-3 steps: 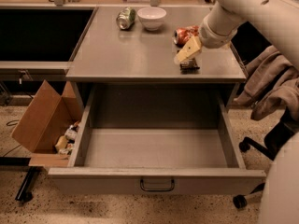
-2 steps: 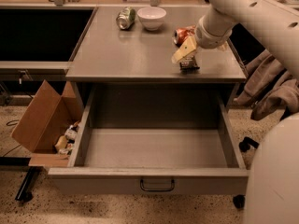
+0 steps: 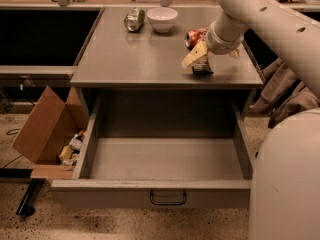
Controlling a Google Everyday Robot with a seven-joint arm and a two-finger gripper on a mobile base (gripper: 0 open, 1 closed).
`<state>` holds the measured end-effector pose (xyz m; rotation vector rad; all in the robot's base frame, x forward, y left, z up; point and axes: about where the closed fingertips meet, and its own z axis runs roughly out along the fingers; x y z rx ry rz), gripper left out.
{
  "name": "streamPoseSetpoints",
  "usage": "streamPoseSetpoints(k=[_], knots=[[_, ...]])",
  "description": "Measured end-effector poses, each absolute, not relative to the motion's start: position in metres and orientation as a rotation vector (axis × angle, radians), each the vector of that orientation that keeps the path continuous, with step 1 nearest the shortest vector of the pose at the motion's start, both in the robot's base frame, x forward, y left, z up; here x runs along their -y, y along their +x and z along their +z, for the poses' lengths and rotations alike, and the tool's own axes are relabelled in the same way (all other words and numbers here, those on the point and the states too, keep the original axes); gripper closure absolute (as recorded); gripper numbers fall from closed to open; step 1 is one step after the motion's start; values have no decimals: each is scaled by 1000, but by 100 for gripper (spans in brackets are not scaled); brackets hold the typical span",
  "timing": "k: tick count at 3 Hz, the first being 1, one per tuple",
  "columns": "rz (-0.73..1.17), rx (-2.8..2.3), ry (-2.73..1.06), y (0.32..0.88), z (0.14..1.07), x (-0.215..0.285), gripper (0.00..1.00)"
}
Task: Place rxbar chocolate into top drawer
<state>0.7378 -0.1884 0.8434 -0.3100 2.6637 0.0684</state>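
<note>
Rxbar chocolate [image 3: 202,67]: dark bar on the desk [image 3: 130,59], right side, by the near edge. Its upper part is hidden from you by the end effector [image 3: 194,58].
End effector: directly over the bar, meeting its top. It stands wide open and grips nothing.
Red can [image 3: 193,35]: just beyond, partly hidden by the arm.
Top drawer [image 3: 165,161]: pulled out below.
White bowl [image 3: 162,19]: far edge.
</note>
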Motion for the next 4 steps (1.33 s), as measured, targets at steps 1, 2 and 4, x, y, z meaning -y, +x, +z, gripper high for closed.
streamPoseSetpoints(k=[1,2,4], knots=[[93,-2681,-281,746,833,187,0],[72,-2711,-275,753,822,184,0],[57,-2728,-271,756,815,182,38]])
